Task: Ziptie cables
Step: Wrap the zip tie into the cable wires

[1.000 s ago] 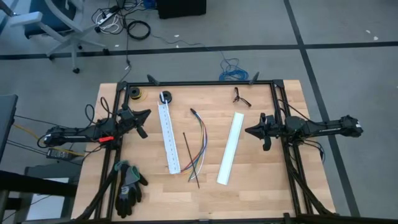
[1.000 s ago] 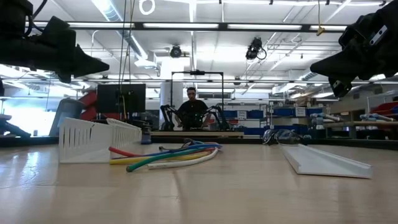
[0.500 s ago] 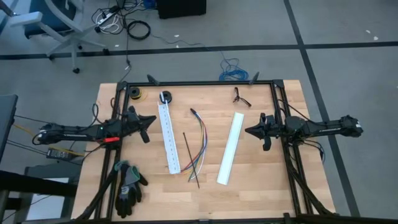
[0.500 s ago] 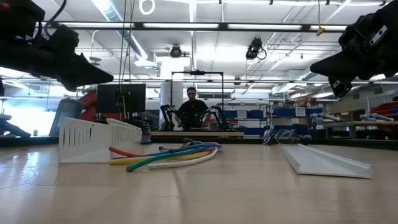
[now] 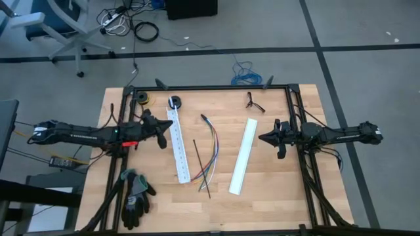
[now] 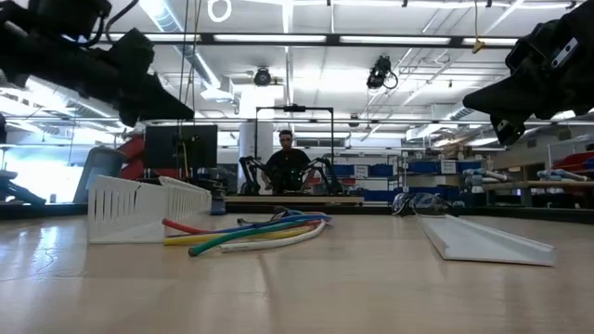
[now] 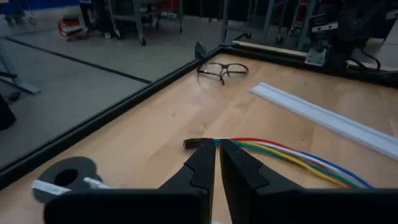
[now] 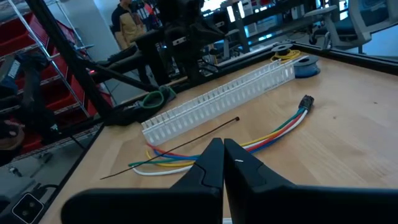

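nothing is tied yet, as i read it: the cables (image 5: 209,152) lie loose on the table (image 5: 275,190), centre of the high view, between the two white strips, with the dark ziptie (image 5: 201,168) flat just left of them. all the bundling is left. their long axis runs up-down in that frame, black plug end toward the top, loose ends fanning at the bottom. my left hand (image 5: 166,124) hangs left of the cables with fingers nearly together, holding nothing; my right hand (image 5: 262,137) waits at right, closed and empty.
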Motion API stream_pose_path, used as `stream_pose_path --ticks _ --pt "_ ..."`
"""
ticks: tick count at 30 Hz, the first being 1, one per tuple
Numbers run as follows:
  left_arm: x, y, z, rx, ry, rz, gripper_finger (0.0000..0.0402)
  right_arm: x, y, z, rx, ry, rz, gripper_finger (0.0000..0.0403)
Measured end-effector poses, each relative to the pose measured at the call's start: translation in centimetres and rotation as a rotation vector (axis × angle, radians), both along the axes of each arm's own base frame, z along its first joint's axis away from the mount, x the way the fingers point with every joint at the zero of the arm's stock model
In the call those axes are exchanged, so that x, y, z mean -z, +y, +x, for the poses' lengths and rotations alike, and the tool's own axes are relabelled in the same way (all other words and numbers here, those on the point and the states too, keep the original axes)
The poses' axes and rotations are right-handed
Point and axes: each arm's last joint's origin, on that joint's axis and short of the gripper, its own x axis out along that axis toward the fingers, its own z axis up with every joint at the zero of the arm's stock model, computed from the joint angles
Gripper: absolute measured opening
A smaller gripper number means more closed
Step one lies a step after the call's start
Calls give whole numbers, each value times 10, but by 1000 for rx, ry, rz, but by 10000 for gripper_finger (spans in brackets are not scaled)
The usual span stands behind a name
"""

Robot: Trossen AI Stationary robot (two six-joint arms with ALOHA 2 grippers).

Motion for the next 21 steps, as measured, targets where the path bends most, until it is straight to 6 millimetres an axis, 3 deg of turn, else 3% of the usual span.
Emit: stream_pose_path --ticks 11,17,21 --pt "-40 1 57 50 95 14 48 0 0 0 0 0 0 4" --pt "-44 2 97 86 268 47 94 0 0 0 0 0 0 4" --pt "-37 1 118 122 346 25 125 0 0 0 0 0 0 4"
